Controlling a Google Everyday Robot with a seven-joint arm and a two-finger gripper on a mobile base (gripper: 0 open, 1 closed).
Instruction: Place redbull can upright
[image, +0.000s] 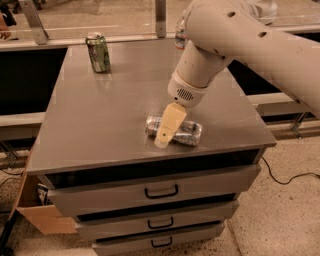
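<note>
Tipping the redbull can (189, 133) up, we judge, needs a firm hold across its crinkled body, since it lies on its side near the front edge of the surface (100, 125). The gripper (167, 131) hangs low at the redbull can's near side; we cannot tell whether it is open or closed. The green can (98, 52) stands well behind the redbull can, too far off to hinder.

I see the grey drawer cabinet top (110, 115), redbull can (190, 134) lying on its side lower centre, my gripper (162, 140) over it, green can (98, 52) upright upper left, water bottle (178, 35) top centre.
</note>
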